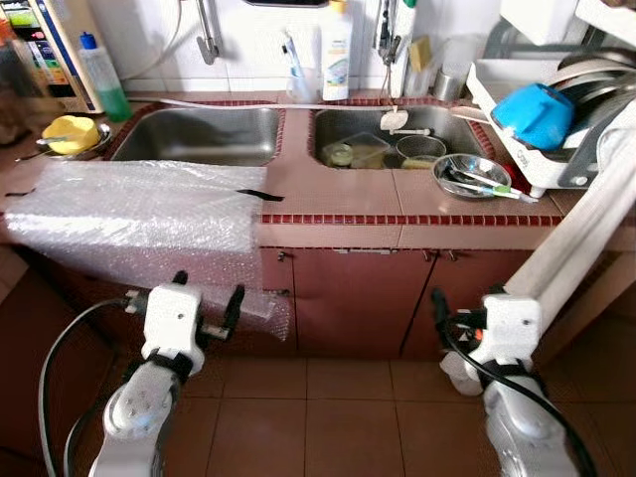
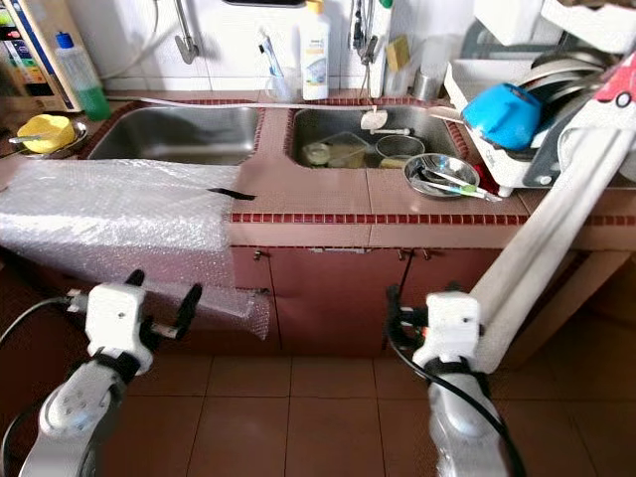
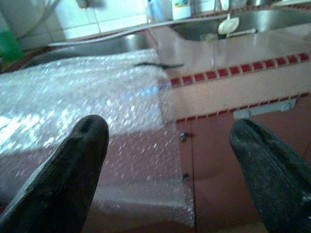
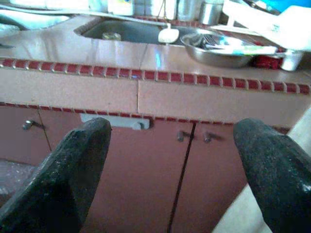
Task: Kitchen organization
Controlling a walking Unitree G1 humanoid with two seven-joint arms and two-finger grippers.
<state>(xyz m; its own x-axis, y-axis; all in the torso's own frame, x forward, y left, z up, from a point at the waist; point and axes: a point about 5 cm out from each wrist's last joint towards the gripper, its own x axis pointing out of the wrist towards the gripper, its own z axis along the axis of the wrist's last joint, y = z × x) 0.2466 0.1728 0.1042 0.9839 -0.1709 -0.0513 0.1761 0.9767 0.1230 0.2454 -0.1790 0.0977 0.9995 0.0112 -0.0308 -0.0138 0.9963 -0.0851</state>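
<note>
**Facing the double sink, both grippers low and released**

Standing before a tiled counter (image 1: 338, 199), the robot holds both arms low in front of the cabinet doors (image 1: 348, 298). The left gripper (image 1: 207, 296) hangs just before the draped edge of a bubble wrap sheet (image 1: 139, 214), its fingers (image 3: 68, 170) spread wide and grasping nothing. The right gripper (image 1: 452, 310) sits before the cabinet below the right basin, fingers (image 4: 73, 170) likewise parted and empty.

The bubble wrap sheet covers the counter's left part and hangs over its front. A steel bowl (image 1: 471, 175) with utensils rests on the counter near the right basin (image 1: 393, 134), which holds a glass and containers. The left basin (image 1: 204, 134) lies beside it. A dish rack (image 1: 556, 109) with a blue bowl (image 1: 534, 114) stands at the far right. A yellow sponge (image 1: 70, 132) and green bottle (image 1: 102, 78) sit at the far left.
</note>
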